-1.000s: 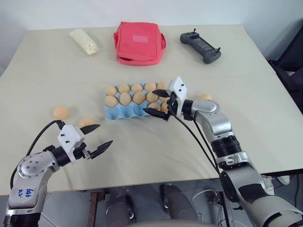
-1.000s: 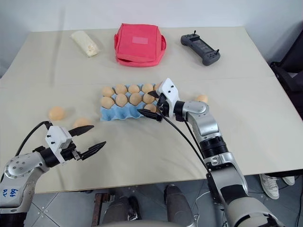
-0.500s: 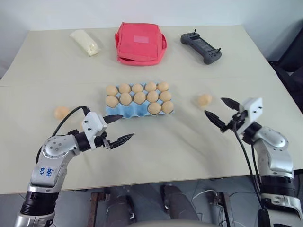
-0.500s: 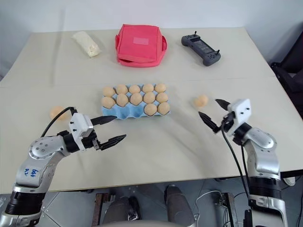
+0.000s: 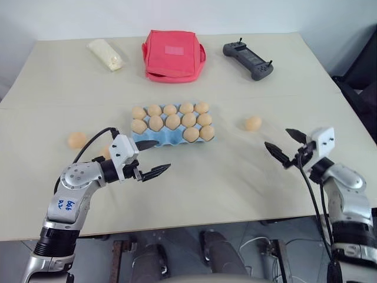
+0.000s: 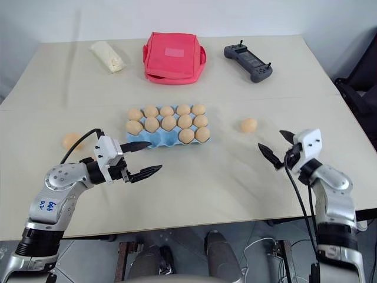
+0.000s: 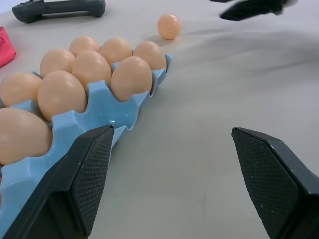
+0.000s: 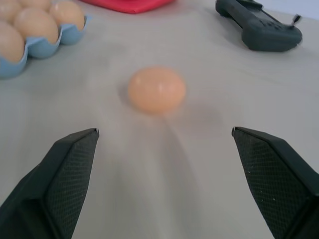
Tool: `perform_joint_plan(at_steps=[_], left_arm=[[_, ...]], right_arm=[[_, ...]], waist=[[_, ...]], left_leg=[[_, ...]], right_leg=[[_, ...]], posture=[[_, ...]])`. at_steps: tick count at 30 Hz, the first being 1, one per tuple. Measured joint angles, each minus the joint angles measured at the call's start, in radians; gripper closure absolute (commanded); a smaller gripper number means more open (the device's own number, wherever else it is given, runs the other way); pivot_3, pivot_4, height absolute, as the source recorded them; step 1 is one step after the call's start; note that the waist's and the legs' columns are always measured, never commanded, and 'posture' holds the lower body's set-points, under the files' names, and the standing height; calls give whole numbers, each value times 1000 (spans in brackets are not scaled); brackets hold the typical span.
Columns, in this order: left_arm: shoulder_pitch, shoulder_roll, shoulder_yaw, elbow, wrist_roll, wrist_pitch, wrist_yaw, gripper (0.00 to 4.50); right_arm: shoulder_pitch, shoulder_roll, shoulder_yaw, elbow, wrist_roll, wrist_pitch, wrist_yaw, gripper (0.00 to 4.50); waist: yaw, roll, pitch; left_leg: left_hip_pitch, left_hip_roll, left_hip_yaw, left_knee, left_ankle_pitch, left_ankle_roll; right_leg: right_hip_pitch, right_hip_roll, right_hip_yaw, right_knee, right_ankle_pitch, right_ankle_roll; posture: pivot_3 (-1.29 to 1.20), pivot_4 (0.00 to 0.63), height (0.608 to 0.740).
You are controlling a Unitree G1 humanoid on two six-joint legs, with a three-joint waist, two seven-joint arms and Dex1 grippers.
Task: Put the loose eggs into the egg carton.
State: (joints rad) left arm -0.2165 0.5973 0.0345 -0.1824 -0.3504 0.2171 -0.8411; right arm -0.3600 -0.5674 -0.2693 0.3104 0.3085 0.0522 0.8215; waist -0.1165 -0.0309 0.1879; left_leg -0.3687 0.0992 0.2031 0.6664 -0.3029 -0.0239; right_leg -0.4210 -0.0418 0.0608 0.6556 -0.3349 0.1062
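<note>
A second ago your right gripper [image 5: 287, 147] stood over the right end of the egg carton [image 5: 172, 138]; it has since swung well out to the right and hangs low over the table [image 5: 194, 188], jaws spread wide and empty, pointing back toward one loose egg [image 5: 253, 123] that lies on the bare top between it and the carton. Your left gripper [image 5: 152, 158] has come in from the left — it sits just in front of the carton's near-left corner, fingers parted and holding nothing. The carton's right end now carries two eggs in its front row, where earlier the gripper covered that spot.

The carton is a light blue moulded tray with scalloped, peaked walls, its back two rows filled with smooth matte tan eggs and most of the front row bare. Another loose egg [image 5: 76, 140] lies well to the left of the carton, and a third is partly hidden behind your left wrist. At the far edge you have a red fabric bag [image 5: 173, 53] with soft rounded corners, a pale cream oblong packet [image 5: 104, 52] and a dark grey handheld controller [image 5: 248, 59]. The tabletop is plain, dull beige.
</note>
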Motion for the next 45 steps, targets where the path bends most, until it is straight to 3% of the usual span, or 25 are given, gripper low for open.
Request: perform_joint_plan(at_steps=[6, 11, 14, 17, 19, 22, 25, 28, 32, 36, 40, 45], left_arm=[[27, 0, 9, -9, 0, 1, 19, 485], [65, -1, 33, -43, -1, 3, 46, 485], [88, -3, 39, -59, -2, 9, 64, 485], [119, -3, 48, -89, -5, 17, 83, 485], [132, -4, 68, -99, -9, 24, 94, 485], [173, -4, 117, -119, -24, 27, 109, 485], [240, -4, 199, -122, -55, 28, 120, 485], [352, -4, 308, -118, -78, 22, 120, 485], [395, -8, 387, -114, -89, 13, 137, 485], [409, -26, 431, -106, -94, 10, 163, 485], [427, -37, 433, -106, -94, 9, 178, 485], [448, -56, 431, -131, -94, 10, 203, 485]], right_arm=[[-282, 6, 117, 272, -87, 8, 1, 15], [-424, 50, 175, 523, -155, -62, -14, 15], [-467, 77, 183, 643, -175, -110, -21, 646], [-479, 89, 183, 682, -183, -149, -9, 1713], [-483, 98, 183, 680, -183, -172, 11, 2075], [-477, 106, 185, 624, -179, -177, 60, 2075], [-445, 129, 202, 427, -140, -106, 111, 2075], [-415, 202, 294, 120, -95, 70, 145, 2075], [-414, 323, 408, -94, -72, 251, 113, 2075], [-418, 415, 492, -142, -86, 313, 62, 2075], [-445, 446, 533, -66, -125, 279, 35, 2075], [-511, 454, 514, 123, -153, 148, 16, 398]], waist=[[-2, 0, 0], [-1, 0, 0], [0, 0, 0], [-3, 1, 0], [-6, 1, 0], [-16, 1, 0], [-32, 1, 0], [-51, 1, 0], [-46, 0, 0], [-43, -2, -1], [-44, -4, -2], [-52, -4, -2]], left_leg=[[0, 0, 0, -1, 1, 0], [-1, 0, 1, -2, 0, 0], [-2, 0, 1, -2, 0, -1], [-1, 0, 1, -2, 0, -1], [-1, 0, 1, -1, 1, -1], [-1, 0, 0, -1, 1, -1], [-1, 2, -1, -2, 1, -2], [-2, 5, -1, -2, 1, -6], [-3, 4, -4, -4, 4, -8], [-4, 1, -3, -4, 3, -4], [-5, 0, -2, -4, 2, -2], [-5, 2, -2, -5, 1, -4]], right_leg=[[0, 0, 0, 0, 0, 0], [0, 0, -1, -1, 0, 0], [0, 0, -2, -1, 0, 0], [0, 0, -1, -1, 0, 0], [0, 0, -1, 0, 0, 0], [0, 0, -1, 0, 0, 0], [-1, 0, -1, 2, 0, 0], [-5, -2, -1, 6, -1, -2], [-6, 0, -5, 7, -2, -6], [-6, -3, -5, 4, -2, -6], [-6, -4, -7, 3, -1, -5], [-7, -1, -7, 3, -1, -5]], posture=[[0, 150, 740], [0, 150, 740], [0, 150, 740], [0, 150, 740], [0, 150, 740], [0, 150, 740], [0, 150, 740], [0, 150, 740], [0, 150, 740], [0, 150, 740], [0, 150, 740], [0, 150, 740]])
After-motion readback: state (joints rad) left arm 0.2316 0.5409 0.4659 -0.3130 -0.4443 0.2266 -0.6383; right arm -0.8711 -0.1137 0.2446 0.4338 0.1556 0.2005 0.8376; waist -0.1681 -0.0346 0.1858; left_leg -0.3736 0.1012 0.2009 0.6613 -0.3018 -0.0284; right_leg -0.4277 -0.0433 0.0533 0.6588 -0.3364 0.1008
